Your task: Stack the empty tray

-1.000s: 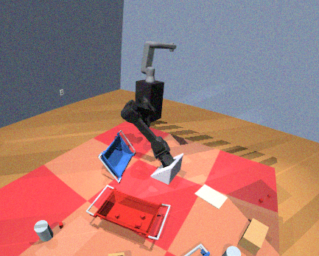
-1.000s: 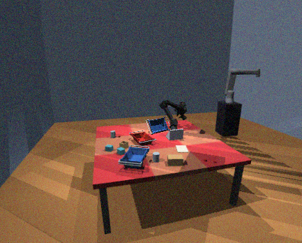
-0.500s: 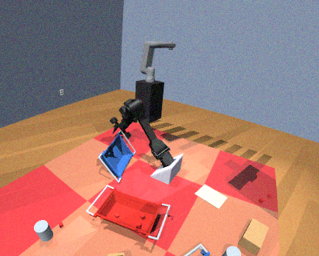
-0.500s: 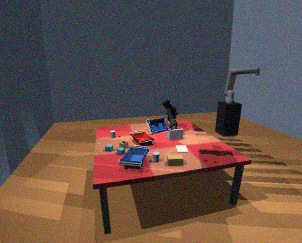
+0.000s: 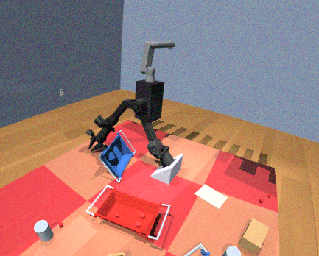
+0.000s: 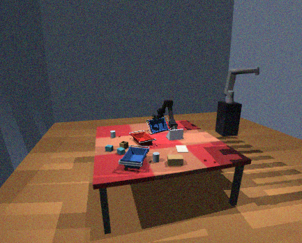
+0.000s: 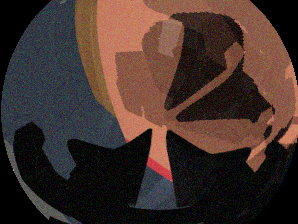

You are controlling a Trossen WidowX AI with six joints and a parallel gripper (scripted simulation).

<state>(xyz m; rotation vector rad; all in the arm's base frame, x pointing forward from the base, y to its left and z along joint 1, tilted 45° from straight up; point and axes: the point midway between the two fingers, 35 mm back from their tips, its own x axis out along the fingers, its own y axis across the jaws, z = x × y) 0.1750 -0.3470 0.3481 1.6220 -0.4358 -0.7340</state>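
Observation:
A red tray (image 5: 126, 210) (image 6: 142, 137) stands upright with several small red blocks inside. Its left wire bar (image 5: 98, 198) and right wire bar (image 5: 163, 222) stick out past its ends. A blue tray (image 5: 122, 162) (image 6: 158, 126) stands steeply tilted between the red tray and the arm, with dark shadow across its inside; no blocks are visible in it. Another blue tray (image 6: 137, 155) with wire bars stands at the table's front in the exterior view. My gripper (image 5: 90, 150) (image 7: 159, 132) is low behind the tilted blue tray. Its fingers are nearly together, with nothing between them.
A pale wedge (image 5: 169, 173) (image 6: 175, 135) stands by the arm. A white card (image 5: 211, 196) (image 6: 181, 149), tan block (image 5: 254, 235) (image 6: 175, 160), grey cylinder (image 5: 43, 231) (image 6: 113, 134), second cylinder (image 6: 156, 157), teal cubes (image 6: 121, 151) and loose red blocks (image 5: 261, 200) are on the table.

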